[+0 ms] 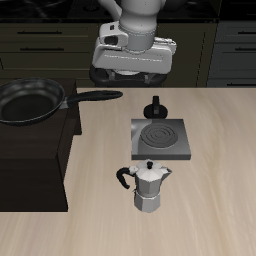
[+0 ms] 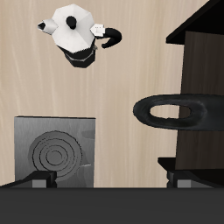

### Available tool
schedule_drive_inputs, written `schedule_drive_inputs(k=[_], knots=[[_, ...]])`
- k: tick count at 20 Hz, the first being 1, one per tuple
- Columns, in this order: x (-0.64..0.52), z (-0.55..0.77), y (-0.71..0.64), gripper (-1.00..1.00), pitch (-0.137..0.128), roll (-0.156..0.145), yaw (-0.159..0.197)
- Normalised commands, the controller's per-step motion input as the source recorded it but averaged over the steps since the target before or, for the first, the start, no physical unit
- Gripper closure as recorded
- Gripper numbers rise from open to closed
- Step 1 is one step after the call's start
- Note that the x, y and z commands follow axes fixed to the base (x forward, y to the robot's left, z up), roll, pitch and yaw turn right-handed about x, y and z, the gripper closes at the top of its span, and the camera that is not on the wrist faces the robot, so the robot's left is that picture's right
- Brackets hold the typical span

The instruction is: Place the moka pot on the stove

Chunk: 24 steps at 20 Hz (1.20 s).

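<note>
The moka pot (image 1: pixel 150 187) is seen standing upright on the tabletop (image 1: pixel 215 190), just in front of the stove (image 1: pixel 160 139), nearer the front edge, with its black handle turned to one side. It appears to be close to the stove's front edge, though whether the two touch cannot be settled. The stove's burner ring is bare, so the task is judged not yet begun: the pot has to be lifted and carried the short way back onto the ring.

The tool (image 1: pixel 131 78) is held high at the back of the tabletop, well apart from the pot and gripping nothing. Such a raised hold is judged to suit a first look down over the scene, since both pot (image 2: pixel 80 33) and stove (image 2: pixel 54 150) fall within the wrist view.

The fingers are spread: in the exterior view they are lost against the dark background, but in the wrist view their dark stubs are far apart at the edge.

A black frying pan (image 1: pixel 32 101) is set on a black cabinet block (image 1: pixel 35 160) beside the stove; its handle (image 1: pixel 95 97) reaches toward the tool's path. A small dark object (image 1: pixel 154 108) behind the stove is too small to identify.
</note>
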Motion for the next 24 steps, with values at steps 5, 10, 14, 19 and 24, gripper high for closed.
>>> schedule_drive_inputs(k=[5, 10, 14, 19, 24], knots=[[0.26, 0.03, -0.07, -1.0, -0.009, -0.034, -0.012], [0.16, 0.1, -0.09, -1.0, -0.015, -0.034, -0.013], [0.17, 0.14, -0.08, -1.0, -0.021, -0.035, -0.009], [0.18, 0.11, -0.01, -1.0, -0.022, -0.016, 0.011], [0.18, 0.01, 0.08, -1.0, -0.01, 0.022, 0.027]])
